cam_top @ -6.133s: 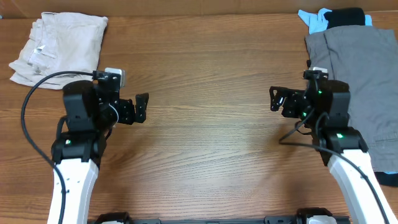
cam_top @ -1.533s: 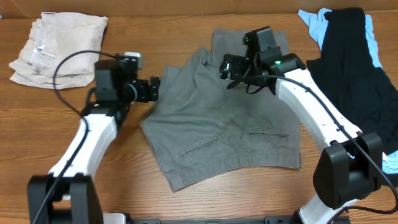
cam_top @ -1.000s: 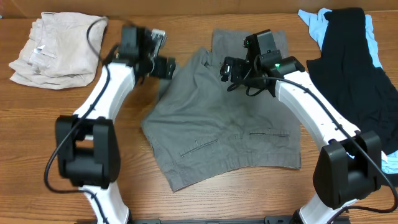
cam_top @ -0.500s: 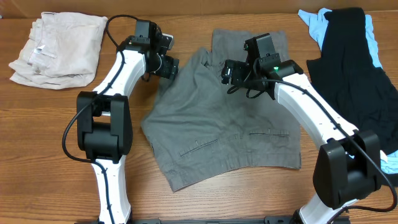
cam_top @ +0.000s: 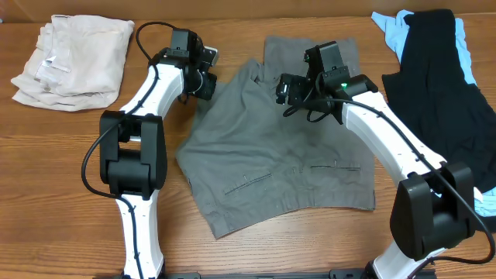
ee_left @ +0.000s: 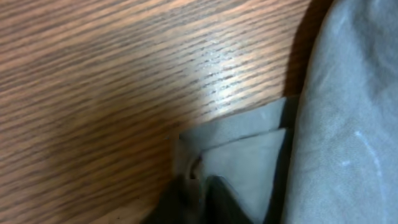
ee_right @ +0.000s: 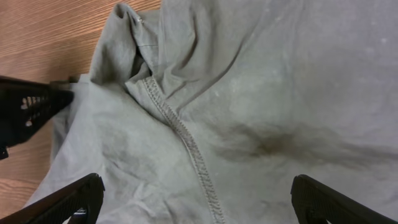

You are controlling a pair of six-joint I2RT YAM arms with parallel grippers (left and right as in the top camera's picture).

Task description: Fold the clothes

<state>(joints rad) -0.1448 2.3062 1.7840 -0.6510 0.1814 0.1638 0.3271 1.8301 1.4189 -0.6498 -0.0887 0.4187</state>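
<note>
Shorts (cam_top: 279, 163) of grey cloth lie spread in the middle of the wooden table (cam_top: 310, 248), rumpled and a little askew. The waistband is toward the near edge and the two legs point toward the far edge. Two slit pockets show on the upper face, one on each half.

The left gripper (cam_top: 207, 84) sits at the left edge of the shorts, at the outer corner of the left leg. In the left wrist view a small folded corner of the cloth (ee_left: 242, 155) lies on the wood (ee_left: 112, 74) and runs down between the dark fingers (ee_left: 180, 202). These are drawn close together and appear to pinch that corner. The view is close and blurred, so how much cloth they have is hard to tell.

The right gripper (cam_top: 285, 89) hangs over the upper middle of the shorts, near where the legs meet. The right wrist view shows its jaws spread wide, with creased cloth and a stitched seam (ee_right: 186, 149) below them and nothing held. The left arm's black fingers (ee_right: 31, 109) show at the left edge of that view, against the cloth.

A cream garment (cam_top: 74, 58) lies folded at the far left corner. A black garment (cam_top: 442, 85) and a light-blue one (cam_top: 391, 25) lie at the far right, well apart from the shorts.
</note>
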